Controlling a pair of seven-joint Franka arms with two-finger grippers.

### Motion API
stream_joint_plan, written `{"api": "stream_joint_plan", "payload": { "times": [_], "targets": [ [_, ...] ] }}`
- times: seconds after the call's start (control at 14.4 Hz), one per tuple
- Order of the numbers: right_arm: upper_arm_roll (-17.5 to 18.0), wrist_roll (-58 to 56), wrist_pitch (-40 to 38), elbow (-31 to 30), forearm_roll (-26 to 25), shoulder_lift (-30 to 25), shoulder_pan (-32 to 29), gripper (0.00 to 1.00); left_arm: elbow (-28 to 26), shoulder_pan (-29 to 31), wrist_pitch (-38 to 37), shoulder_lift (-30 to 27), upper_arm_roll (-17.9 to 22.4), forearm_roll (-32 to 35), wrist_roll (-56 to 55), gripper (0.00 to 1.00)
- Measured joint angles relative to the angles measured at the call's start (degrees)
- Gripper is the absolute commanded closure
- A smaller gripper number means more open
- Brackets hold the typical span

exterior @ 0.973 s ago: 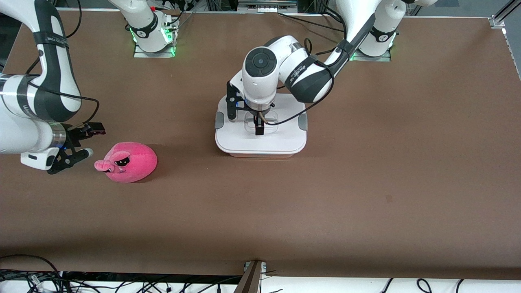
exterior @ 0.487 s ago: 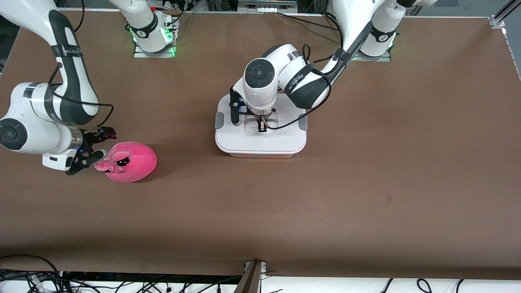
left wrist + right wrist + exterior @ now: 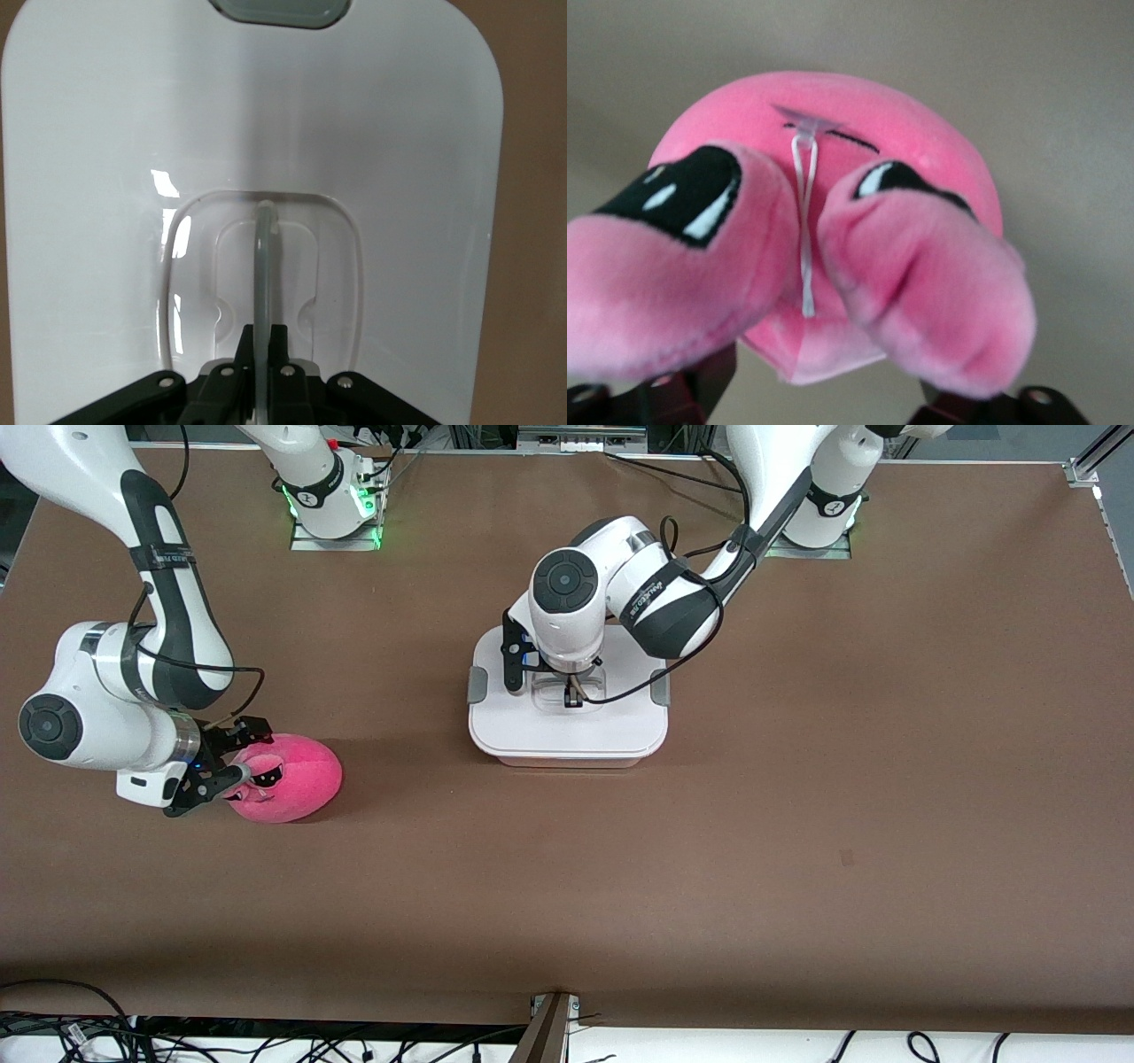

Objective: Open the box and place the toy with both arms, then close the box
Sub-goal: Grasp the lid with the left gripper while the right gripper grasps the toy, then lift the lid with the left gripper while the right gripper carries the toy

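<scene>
The box (image 3: 567, 731) stands shut near the table's middle, its white lid (image 3: 106, 177) on, with grey side clips (image 3: 477, 685). My left gripper (image 3: 571, 698) is down on the lid, and in the left wrist view it (image 3: 264, 341) is shut on the clear handle (image 3: 263, 266) in the lid's recess. The hot-pink toy (image 3: 297, 779) lies on the table toward the right arm's end. My right gripper (image 3: 244, 751) is open with a finger on either side of the toy's snout end. The toy (image 3: 833, 115) fills the right wrist view, and the right gripper (image 3: 828, 403) stays spread wide there.
The brown table (image 3: 797, 824) stretches wide on the left arm's side of the box and toward the front camera. The arm bases (image 3: 332, 505) stand along the edge farthest from the camera. Cables and a bracket (image 3: 549, 1027) lie at the nearest edge.
My right arm has swung in toward the toy, so the open gripper now straddles its snout end. My left gripper has settled lower onto the lid's handle.
</scene>
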Motion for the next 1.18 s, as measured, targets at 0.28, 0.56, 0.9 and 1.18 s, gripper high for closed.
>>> {"api": "stream_joint_plan", "payload": {
  "times": [0.28, 0.56, 0.9, 1.18],
  "targets": [
    [0.54, 0.0, 0.54, 0.15, 2.4, 0.23, 0.06, 1.0, 0.31, 0.31, -2.33, -3.97, -0.66, -0.04, 7.5, 1.0],
    [0.68, -0.01, 0.17, 1.01, 4.61, -0.21, 0.15, 1.0, 0.48, 3.16, -6.93, -10.01, -0.64, -0.43, 7.75, 1.0],
    [3.9, -8.47, -10.89, 8.53, 4.74, -1.9, 0.25, 1.0, 0.42, 17.52, -14.82, -13.93, -0.47, -0.47, 11.2, 1.0],
    [12.42, -9.87, -19.03, 14.48, 3.5, -4.14, 0.61, 1.0, 0.21, 29.12, -15.51, -13.95, -0.4, -0.52, 18.06, 1.0]
  ]
}}
